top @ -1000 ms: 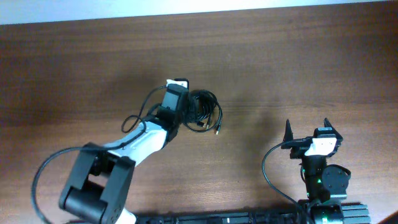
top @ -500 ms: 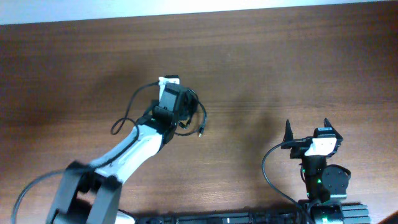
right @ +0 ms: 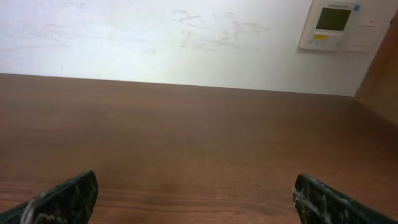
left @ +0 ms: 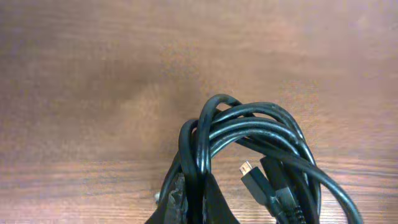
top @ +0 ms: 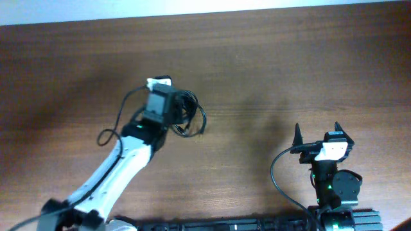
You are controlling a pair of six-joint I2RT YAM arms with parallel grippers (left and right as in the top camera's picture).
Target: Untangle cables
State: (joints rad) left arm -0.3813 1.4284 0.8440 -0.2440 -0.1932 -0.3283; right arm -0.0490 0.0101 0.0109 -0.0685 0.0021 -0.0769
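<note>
Over the last second the left end effector (top: 174,108) has swung leftward across the bench (top: 289,58), taking the cables (top: 187,113) with it, while the right arm has not moved. In the left wrist view the left end effector (left: 189,202) is closed tightly on a few strands at the bottom edge of the frame, its fingers (left: 171,199) pressed against the black cord. The cables (left: 249,130) rise from that grip as a bundle of overlapping loops, and one plug with a gold-coloured tip (left: 247,167) sits inside the loops. Whether the bundle touches the bench or hangs just above it cannot be told. From overhead the bundle lies left of the bench's centre, just to the right of the left wrist, with one loose loop curving out on its far side. The right end effector (top: 318,133) is near the front right of the bench, well apart from the cables, with its jaws spread wide and nothing between them. The right wrist view shows both of its fingertips (right: 65,194) at the lower corners, bare wood ahead, and a white wall (right: 155,37) carrying a small wall panel (right: 336,25).
</note>
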